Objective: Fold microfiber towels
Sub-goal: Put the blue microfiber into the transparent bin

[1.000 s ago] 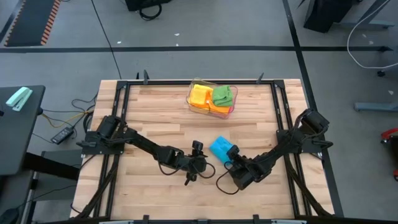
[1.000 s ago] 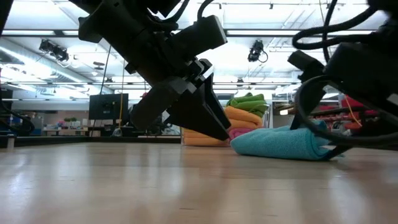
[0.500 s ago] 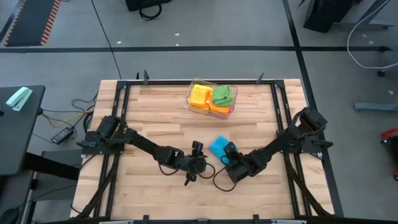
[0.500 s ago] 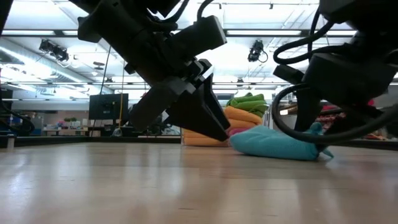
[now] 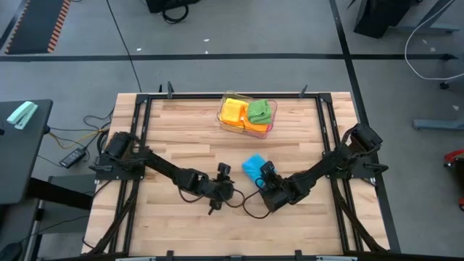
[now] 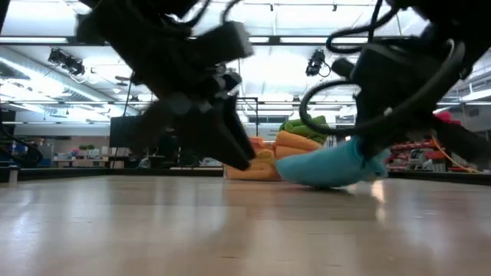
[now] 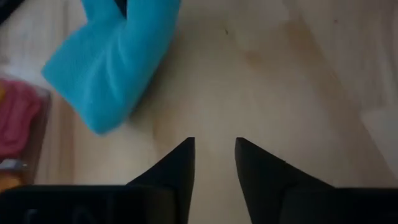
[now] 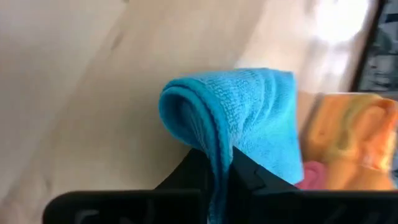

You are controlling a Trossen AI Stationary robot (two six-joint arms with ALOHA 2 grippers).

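Around the folded blue microfiber towel [image 5: 252, 166], the pale wooden worktop [image 5: 181, 138] lies bare on the left, and a strip stays free between the towel and the clear plastic tray of stacked orange, green and pink cloths [image 5: 247, 116] beyond it. The right end effector [image 5: 259, 179] clamps the towel's near edge, blocking that side. The left end effector [image 5: 222, 172], fingers [image 7: 176, 167] narrowly parted, sits just beside the towel on its left.

left arm [image 6: 184, 92] blurred, low view
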